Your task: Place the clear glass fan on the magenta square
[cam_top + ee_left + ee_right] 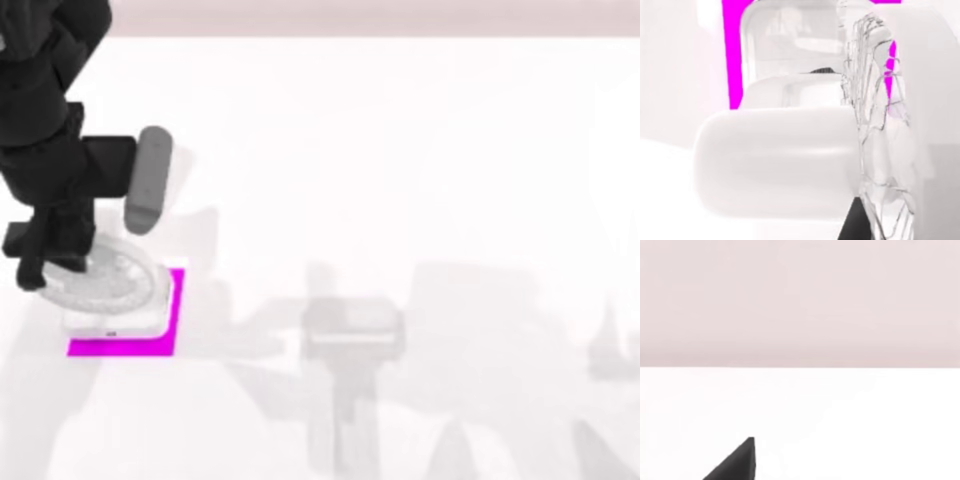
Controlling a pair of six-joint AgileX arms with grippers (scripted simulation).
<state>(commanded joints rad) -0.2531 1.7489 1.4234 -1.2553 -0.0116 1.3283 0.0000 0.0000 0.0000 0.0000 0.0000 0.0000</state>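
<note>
The clear glass fan [112,285] stands on the magenta square [176,320] near the table's [420,180] left edge (magenta shows along its right and near sides), the left gripper [45,262] at its grille, grip state indiscernible, open tabletop stretching rightward.

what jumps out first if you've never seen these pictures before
The magenta square at the table's lower left is the only strong colour, and the clear glass fan covers most of it, leaving a strip along the right and bottom edges. The dark left arm reaches down from the top left corner, its left gripper at the fan's left rim. The right arm is out of the top view.
</note>
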